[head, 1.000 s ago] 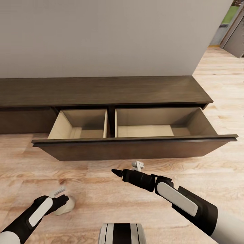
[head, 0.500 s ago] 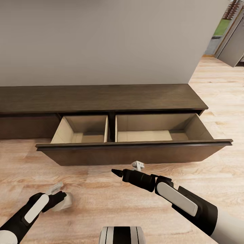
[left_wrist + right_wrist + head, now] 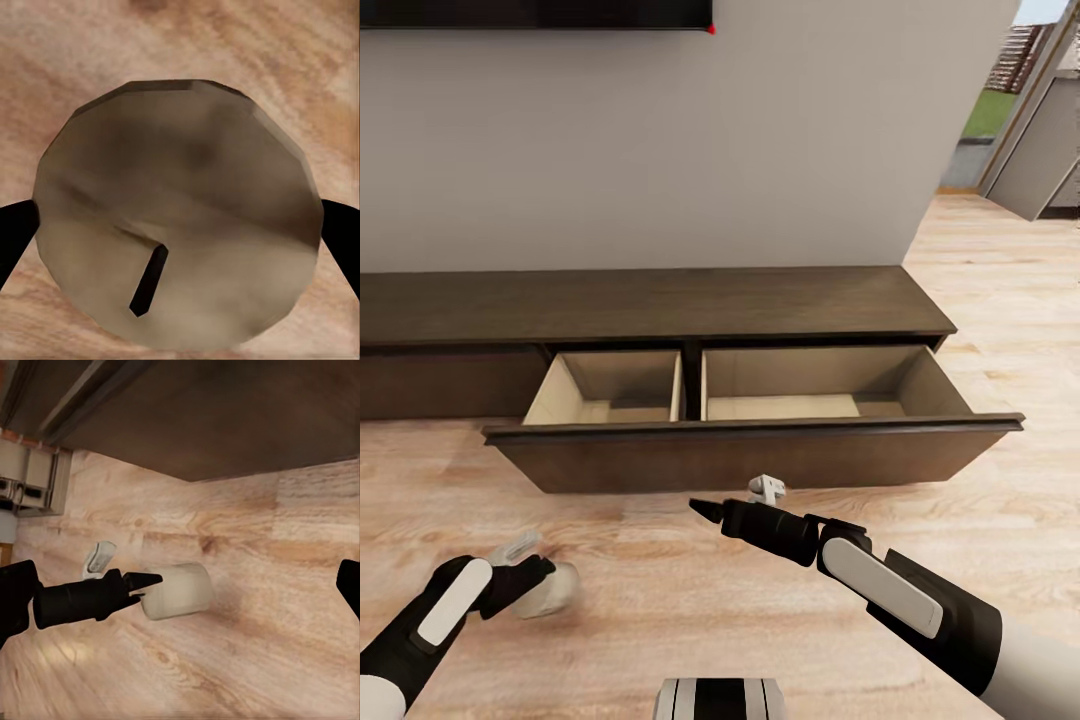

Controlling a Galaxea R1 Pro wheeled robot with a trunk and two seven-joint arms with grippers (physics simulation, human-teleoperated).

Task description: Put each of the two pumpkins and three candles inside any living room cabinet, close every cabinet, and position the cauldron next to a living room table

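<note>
My left gripper is shut on a pale stubby candle low over the wood floor, in front of the cabinet's left part. The left wrist view looks onto the candle's flat top and dark wick, with a black finger at each side. In the right wrist view the candle sits at the tip of the left gripper. The long dark-brown cabinet has its wide drawer pulled out, both compartments empty. My right gripper hangs open just in front of the drawer front, holding nothing.
A grey wall rises behind the cabinet, with a dark screen's lower edge at the top. A doorway opens at the far right. Bare wood floor spreads between me and the drawer. My base shows at the bottom.
The camera has pulled back and tilted up, so the cabinet looks smaller and lower. My left gripper has drifted slightly left with the candle. The right arm holds its pose.
</note>
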